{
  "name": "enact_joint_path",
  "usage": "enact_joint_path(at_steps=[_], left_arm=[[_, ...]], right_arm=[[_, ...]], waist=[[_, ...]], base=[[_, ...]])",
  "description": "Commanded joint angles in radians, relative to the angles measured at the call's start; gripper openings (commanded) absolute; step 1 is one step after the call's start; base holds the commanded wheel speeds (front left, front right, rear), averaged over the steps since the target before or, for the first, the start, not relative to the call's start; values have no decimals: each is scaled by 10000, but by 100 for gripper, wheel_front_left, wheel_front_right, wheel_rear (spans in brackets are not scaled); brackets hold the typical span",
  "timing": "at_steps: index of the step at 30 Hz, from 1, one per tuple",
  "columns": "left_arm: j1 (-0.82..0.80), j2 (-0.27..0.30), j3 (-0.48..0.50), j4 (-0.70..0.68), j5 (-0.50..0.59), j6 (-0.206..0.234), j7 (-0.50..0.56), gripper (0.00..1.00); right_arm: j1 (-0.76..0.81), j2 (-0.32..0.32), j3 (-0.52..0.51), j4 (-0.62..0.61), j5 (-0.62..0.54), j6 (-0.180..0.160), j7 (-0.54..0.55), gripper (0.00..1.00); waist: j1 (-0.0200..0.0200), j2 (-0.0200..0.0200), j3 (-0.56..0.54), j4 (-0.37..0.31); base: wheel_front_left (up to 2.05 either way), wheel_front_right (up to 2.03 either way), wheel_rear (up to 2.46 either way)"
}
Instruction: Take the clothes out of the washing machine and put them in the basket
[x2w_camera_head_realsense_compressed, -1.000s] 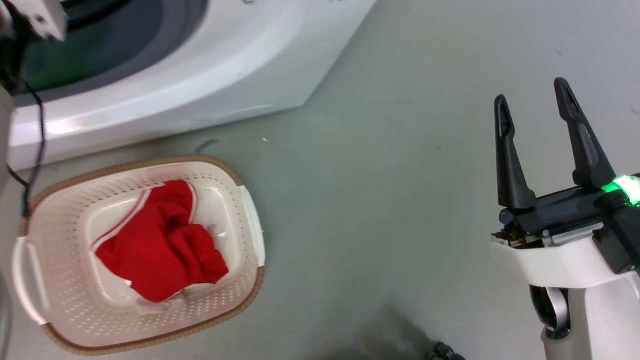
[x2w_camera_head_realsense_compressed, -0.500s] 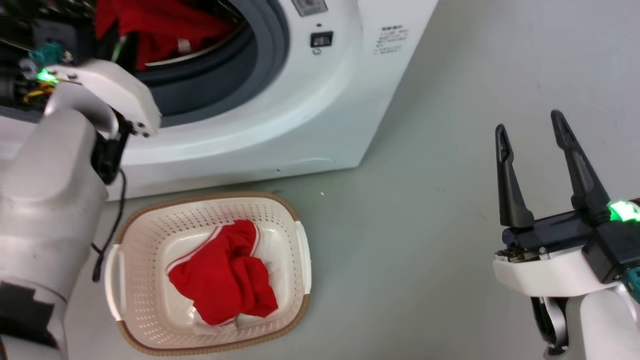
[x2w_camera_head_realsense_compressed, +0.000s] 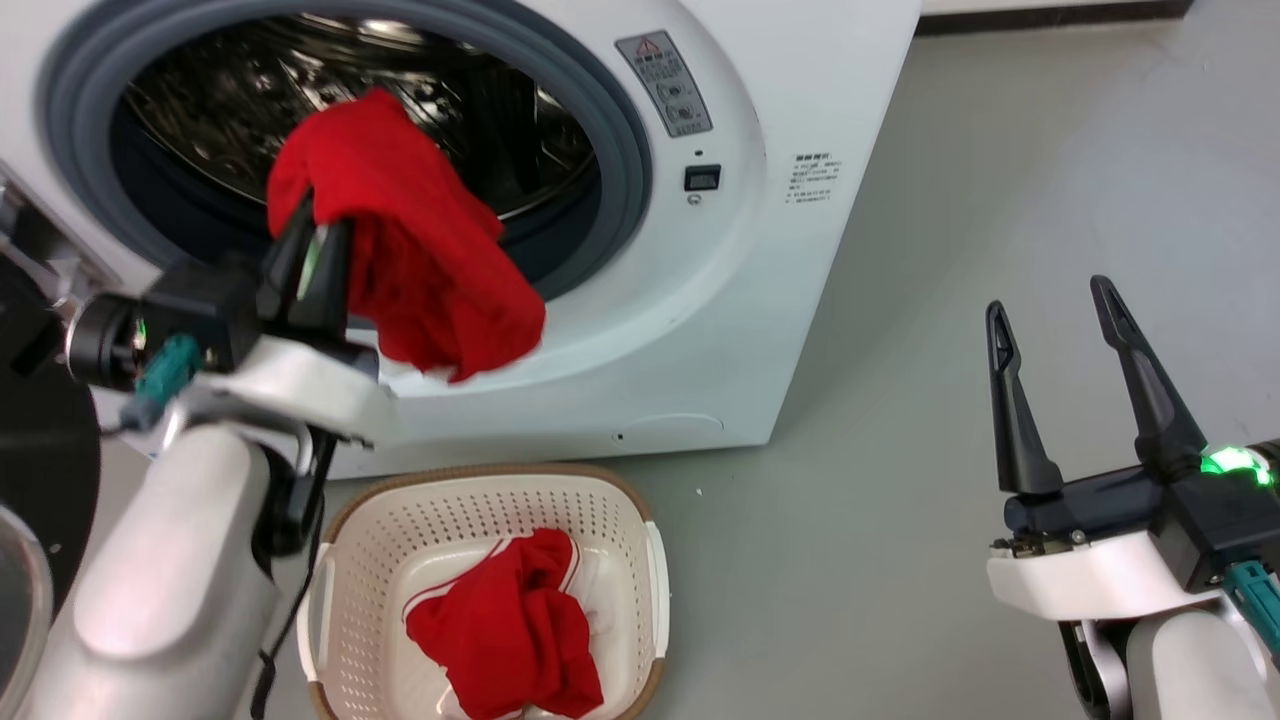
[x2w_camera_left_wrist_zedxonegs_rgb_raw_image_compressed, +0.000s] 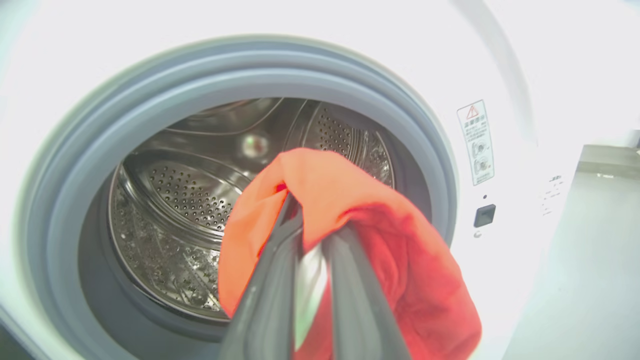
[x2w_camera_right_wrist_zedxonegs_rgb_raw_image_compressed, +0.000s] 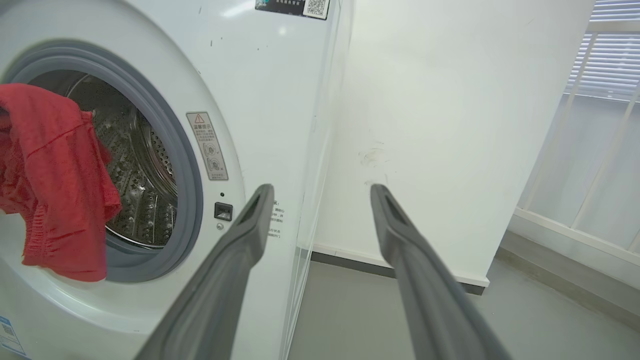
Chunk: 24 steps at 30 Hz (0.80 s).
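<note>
Crumpled bright red clothes (x2w_camera_head_realsense_compressed: 430, 270), white-trimmed

A red garment (x2w_camera_right_wrist_zedxonegs_rgb_raw_image_compressed: 55, 185) hangs before the left half of the open porthole of a white washing machine (x2w_camera_right_wrist_zedxonegs_rgb_raw_image_compressed: 280, 100), with the perforated steel drum (x2w_camera_right_wrist_zedxonegs_rgb_raw_image_compressed: 135, 180) showing behind it. The right gripper (x2w_camera_right_wrist_zedxonegs_rgb_raw_image_compressed: 321, 189) points past the machine's right edge, its two dark fingers spread wide with nothing between them. A white wall (x2w_camera_right_wrist_zedxonegs_rgb_raw_image_compressed: 450, 125) and grey floor (x2w_camera_right_wrist_zedxonegs_rgb_raw_image_compressed: 360, 320) lie to the machine's right.
</note>
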Motion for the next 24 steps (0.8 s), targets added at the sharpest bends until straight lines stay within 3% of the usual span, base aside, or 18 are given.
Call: enact_joint_path(at_steps=[1,14,24], left_arm=[[458,-60,129,-326,87,67,-26,0],[3369,256,54,-2949,36,434,525,0],[3943,9,-680,-1704,-475,-50,1354,0]], right_arm=[[196,10,-11,22,8,-11,-24,100],[492,10,-211,-45,70,-11,-24,100],[131,10,-108,-104,39,-11,-22,100]], waist=[[3,0,-324,143],[3,0,-615,494],[3,0,5,432]], base=[[0,0,0],[0,0,0],[0,0,0]])
